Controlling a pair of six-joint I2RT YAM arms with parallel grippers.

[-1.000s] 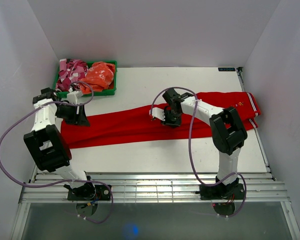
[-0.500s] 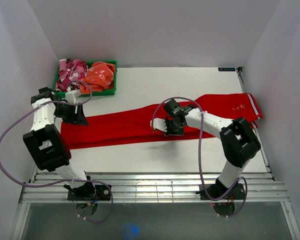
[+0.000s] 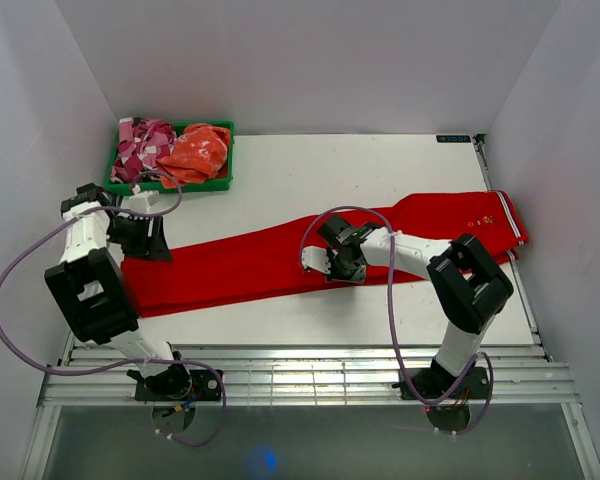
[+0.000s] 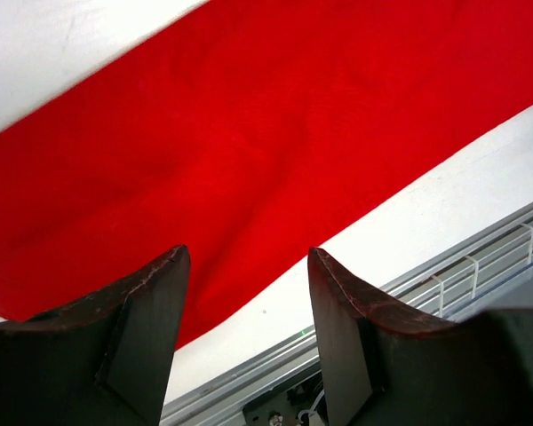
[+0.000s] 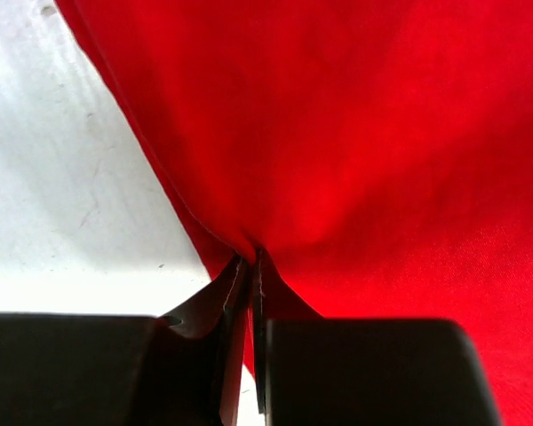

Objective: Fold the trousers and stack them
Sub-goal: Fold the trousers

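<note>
The small dark tag at the far corner of the table has writing too tiny for me to read. The trousers have little marks near their right end, and I cannot read those either. The trousers lie long across the table, from left to right. My right claw is pressed together, pinching a fold at their near edge, about the middle. My left claw is spread wide over their left end, holding nothing.
</note>
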